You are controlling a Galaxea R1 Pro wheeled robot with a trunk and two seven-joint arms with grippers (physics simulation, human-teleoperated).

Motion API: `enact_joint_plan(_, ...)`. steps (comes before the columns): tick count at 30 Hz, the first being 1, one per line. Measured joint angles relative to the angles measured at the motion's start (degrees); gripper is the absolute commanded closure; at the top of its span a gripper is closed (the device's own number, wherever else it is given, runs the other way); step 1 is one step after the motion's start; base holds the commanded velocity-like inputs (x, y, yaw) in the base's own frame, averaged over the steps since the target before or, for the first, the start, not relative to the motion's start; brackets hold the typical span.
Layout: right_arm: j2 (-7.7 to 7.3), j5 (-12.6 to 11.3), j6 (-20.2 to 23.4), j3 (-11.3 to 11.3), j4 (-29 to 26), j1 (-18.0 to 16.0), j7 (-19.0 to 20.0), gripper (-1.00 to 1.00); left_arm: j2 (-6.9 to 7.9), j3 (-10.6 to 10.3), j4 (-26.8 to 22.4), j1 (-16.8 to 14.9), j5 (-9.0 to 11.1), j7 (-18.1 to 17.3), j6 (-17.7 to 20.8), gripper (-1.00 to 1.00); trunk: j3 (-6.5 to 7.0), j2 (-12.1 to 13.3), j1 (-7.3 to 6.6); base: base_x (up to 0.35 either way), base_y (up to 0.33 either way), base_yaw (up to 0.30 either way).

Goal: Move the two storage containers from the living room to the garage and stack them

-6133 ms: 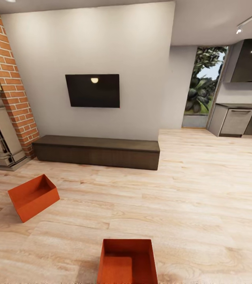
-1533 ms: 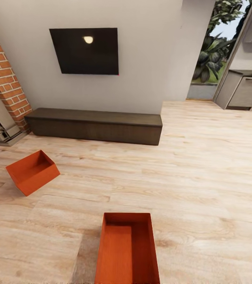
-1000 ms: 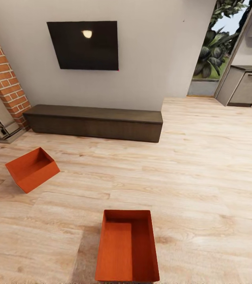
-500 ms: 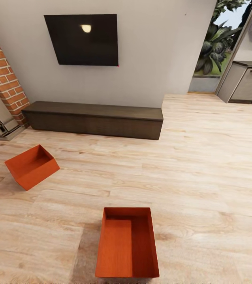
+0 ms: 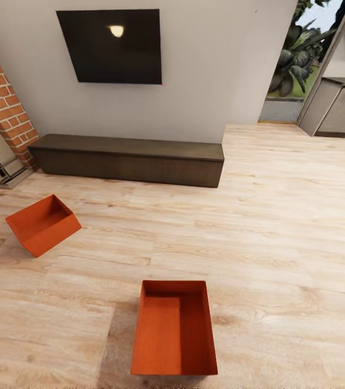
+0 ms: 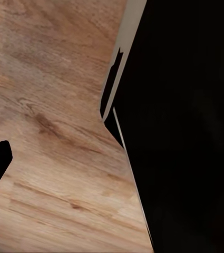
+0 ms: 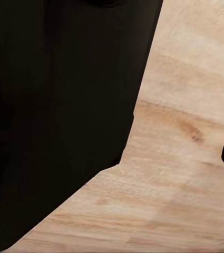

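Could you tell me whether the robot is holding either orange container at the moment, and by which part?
Nothing is held: both storage containers, near and far, sit untouched on the wood floor.

Two storage containers (image 5: 173, 327) (image 5: 42, 223), one TV (image 5: 110, 46), one bench (image 5: 128, 159).

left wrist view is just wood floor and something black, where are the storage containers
Observer: In the head view, one container sits on the plank floor straight ahead of the robot, low in the picture, its open top up and nothing in it.
Operator: and the other one
Observer: The second container is farther off to the robot's left, turned at an angle to the first and apart from it, toward the brick fireplace.
Operator: anything between me and the near one
Observer: No, bare planks around it. The nearest furniture is the low dark bench against the wall under the TV, well behind both.
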Motion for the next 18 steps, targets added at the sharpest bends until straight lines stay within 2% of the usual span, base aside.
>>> enact_joint_plan(18,-0.02,0.0,0.0,0.0,0.0,0.0,0.0,-1.00,0.00,0.0,0.0,0.0,0.0,0.0,0.0,-1.00,-1.65,0.0,0.00,0.000,0.000,0.000)
